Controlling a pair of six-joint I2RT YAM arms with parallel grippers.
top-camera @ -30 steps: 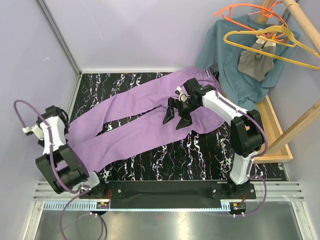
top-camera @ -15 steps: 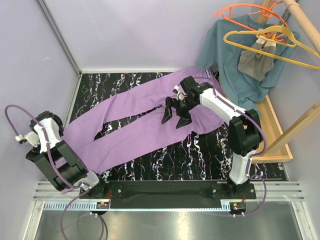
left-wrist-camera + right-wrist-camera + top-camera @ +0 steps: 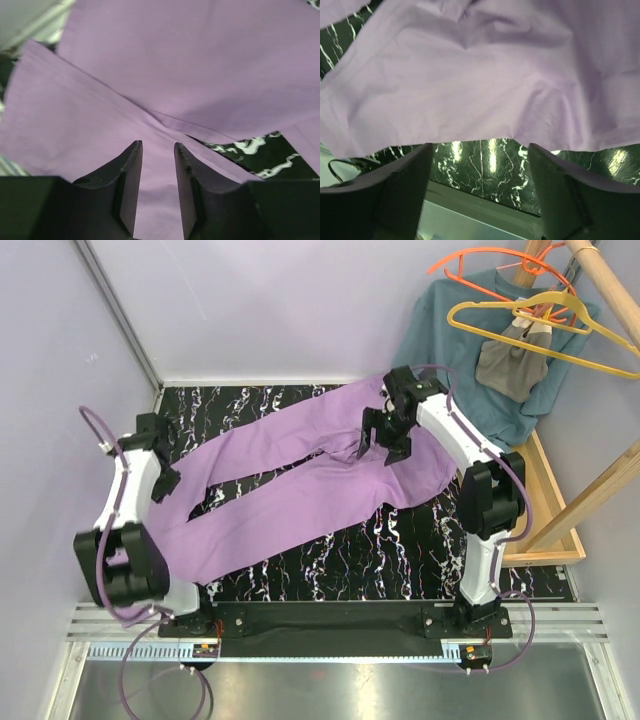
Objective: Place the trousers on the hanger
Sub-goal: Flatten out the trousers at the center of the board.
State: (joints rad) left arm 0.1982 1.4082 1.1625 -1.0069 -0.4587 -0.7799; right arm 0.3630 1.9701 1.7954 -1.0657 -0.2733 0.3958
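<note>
Spotter: Trousers flat on counter, waist at right. Hanger up on rack.
Scribe: Left claw narrowly parted, empty, over leg cloth. Right claw wide open, empty, above seat.

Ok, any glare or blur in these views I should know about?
Right wrist: bright glare streaks on the marble table, trousers slightly soft. Left wrist: pincer fingers dark up close, cloth blurred at left. Top external: sharp apart from the moving arms.
</note>
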